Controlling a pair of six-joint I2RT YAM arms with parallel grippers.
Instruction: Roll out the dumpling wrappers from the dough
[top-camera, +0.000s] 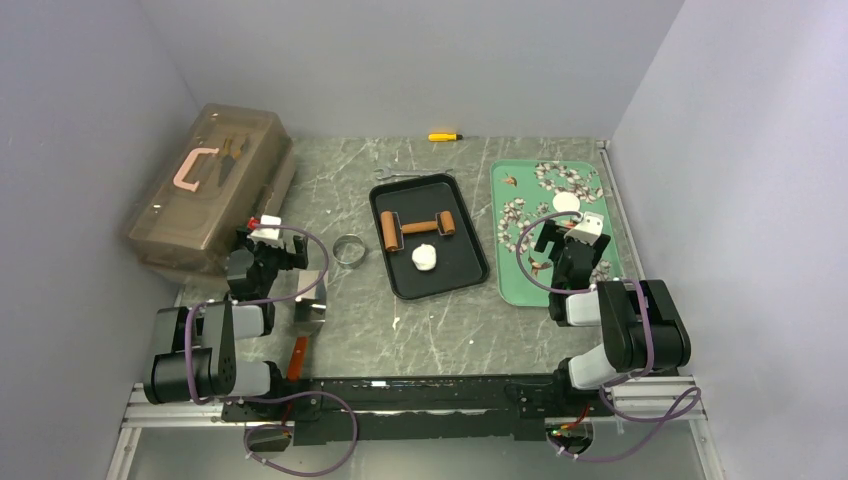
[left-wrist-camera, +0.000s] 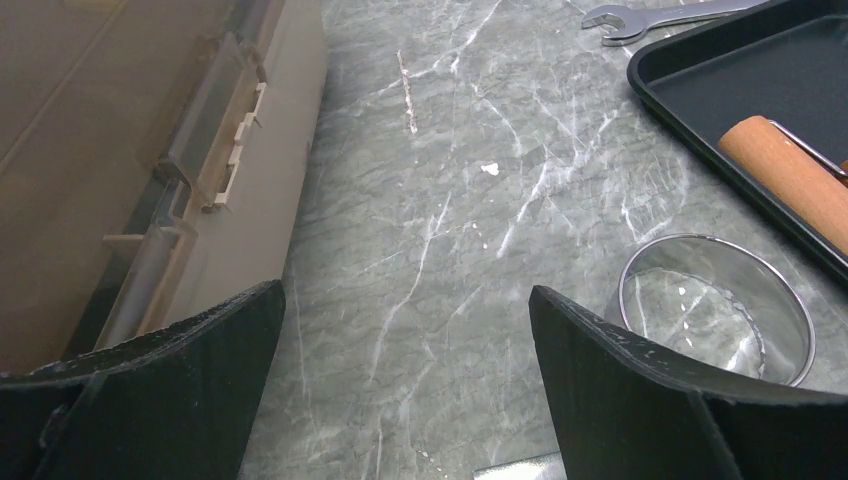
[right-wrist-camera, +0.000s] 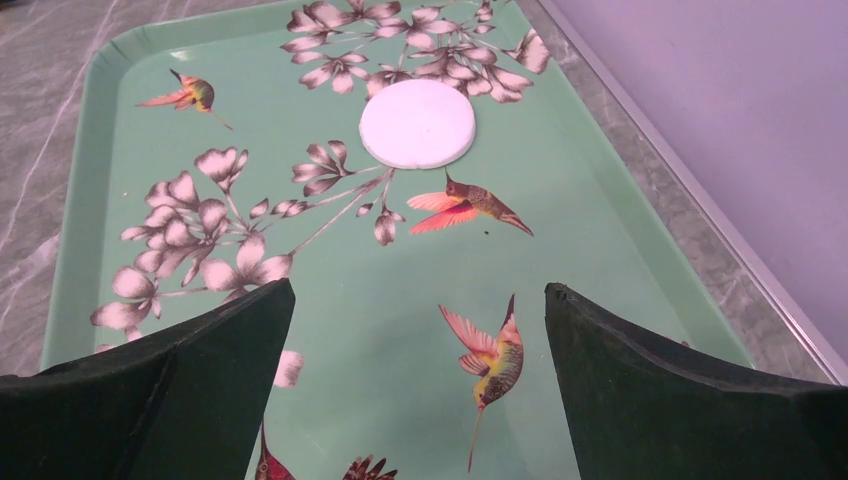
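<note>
Evidently we're between rounds: our left gripper (left-wrist-camera: 403, 290) and right gripper (right-wrist-camera: 418, 286) both gape, empty. One wrapper (right-wrist-camera: 417, 123) lies at the green tray's (right-wrist-camera: 600, 250) twelve o'clock. The dough (top-camera: 425, 257) sits at the roller's (top-camera: 391, 232) five o'clock. Next, we judge, we take up the roller.

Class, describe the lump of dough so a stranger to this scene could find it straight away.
Find the black rectangular tray in the middle of the grey marble table. On it, just in front of the brown wooden roller, sits a small white dough lump. Unlike the flat white round wrapper on the green floral tray, it is rounded and thick.
</note>
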